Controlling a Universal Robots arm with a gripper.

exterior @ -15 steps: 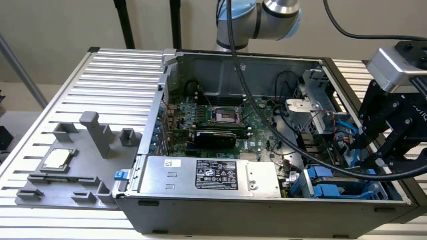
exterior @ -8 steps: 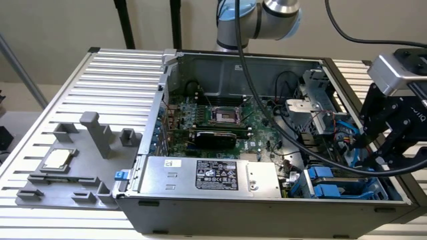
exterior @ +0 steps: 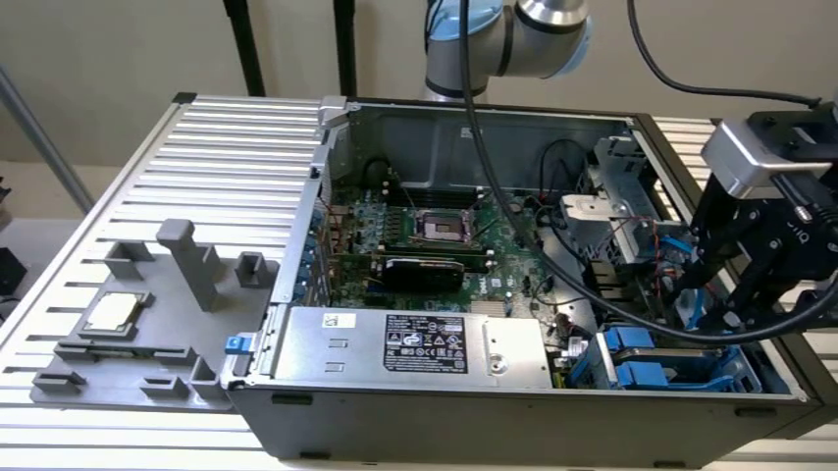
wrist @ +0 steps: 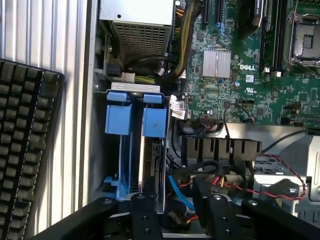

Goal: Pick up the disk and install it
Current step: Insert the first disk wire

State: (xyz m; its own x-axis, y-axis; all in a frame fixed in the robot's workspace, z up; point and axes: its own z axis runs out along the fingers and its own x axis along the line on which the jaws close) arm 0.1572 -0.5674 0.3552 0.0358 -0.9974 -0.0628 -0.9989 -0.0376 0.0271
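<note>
The disk [wrist: 151, 160] stands on edge in the drive bay at the corner of the open computer case, its grey metal body under a bright blue carrier handle [wrist: 154, 121]. In the exterior view that carrier [exterior: 629, 339] is the farther of two blue ones at the case's front right. My gripper [wrist: 180, 215] hangs just above the bay, open, with only cables showing between its black fingers [wrist: 145, 217]. One finger is close beside the disk's edge. Seen from the exterior view, the gripper [exterior: 715, 297] hovers over the case's right side.
A second blue carrier [wrist: 119, 118] sits in the neighbouring slot. The grey power-supply box [exterior: 406, 343] lies beside the bay, and red, black and blue cables [wrist: 177, 192] run under the gripper. A black keyboard [wrist: 25, 150] lies outside the case. A CPU chip [exterior: 112, 312] rests on a grey fixture.
</note>
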